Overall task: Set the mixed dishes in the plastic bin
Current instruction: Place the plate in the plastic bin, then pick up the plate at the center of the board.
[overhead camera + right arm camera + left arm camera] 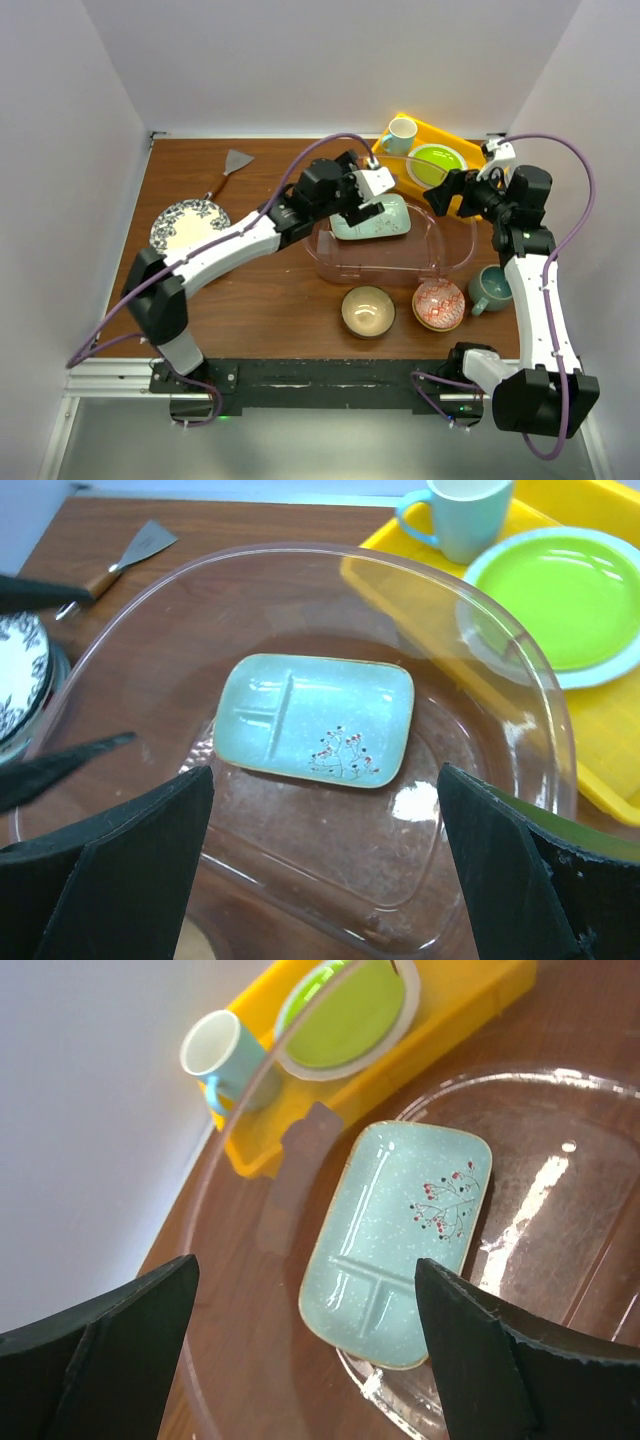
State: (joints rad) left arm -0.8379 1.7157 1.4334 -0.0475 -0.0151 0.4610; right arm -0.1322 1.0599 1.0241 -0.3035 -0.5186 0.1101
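Left gripper (pixel 305 1300) and right gripper (pixel 325 800) hang spread wide, empty, at the bin (pixel 300 560), likely because the red-berry plate (pixel 400 1230) already lies flat inside.

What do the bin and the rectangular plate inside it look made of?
Bin: clear glossy plastic, apparently; the table wood shows through, glare on its floor. Rectangular plate: probably glazed ceramic; speckled pale-teal sheen, tan rim, painted red berries.

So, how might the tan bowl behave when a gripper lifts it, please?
The tan bowl looks rigid and glazed, so its shiny rim may slip in a grip. Sitting upright, it would likely slide rather than tip if pushed.
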